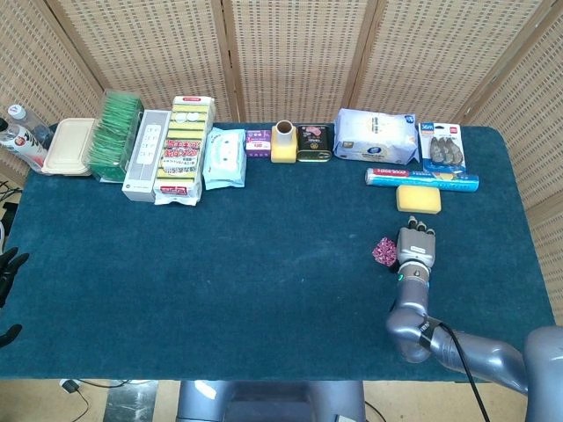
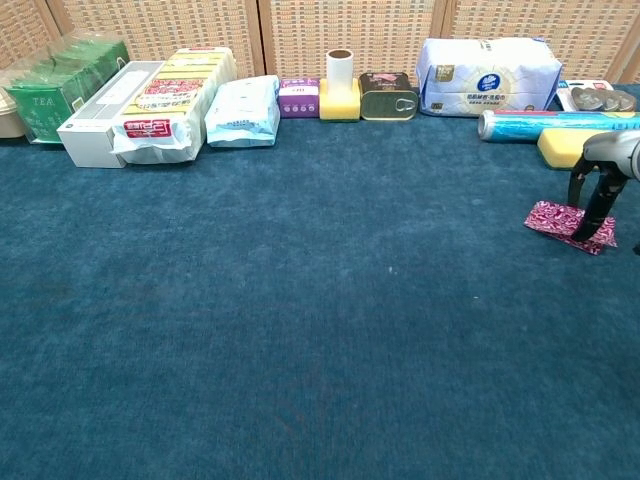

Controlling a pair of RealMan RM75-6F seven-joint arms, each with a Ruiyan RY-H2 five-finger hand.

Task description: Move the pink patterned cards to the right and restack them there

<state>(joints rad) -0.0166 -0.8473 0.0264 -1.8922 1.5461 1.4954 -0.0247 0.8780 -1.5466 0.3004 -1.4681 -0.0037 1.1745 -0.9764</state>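
Carpet-like blue cloth covers the desk, and nearest the robot on its right side the right hand reaches forward, palm down, over the pink patterned cards. In the chest view that right hand has its dark fingers pointing down onto the cards, which lie flat on the cloth as a small, slightly splayed stack; the fingertips touch the far right part of the stack, but whether they pinch it or only press on it I cannot tell. At the far left edge of the head view, off the desk, the left hand hangs with dark fingers spread and nothing in it. Just beyond the cards sits a yellow sponge, and behind it a blue foil roll. Along the back edge stand a white tissue pack, a dark tin, a yellow holder with a tube, a small purple box, a pale blue wipes pack, a white box and green tea boxes.
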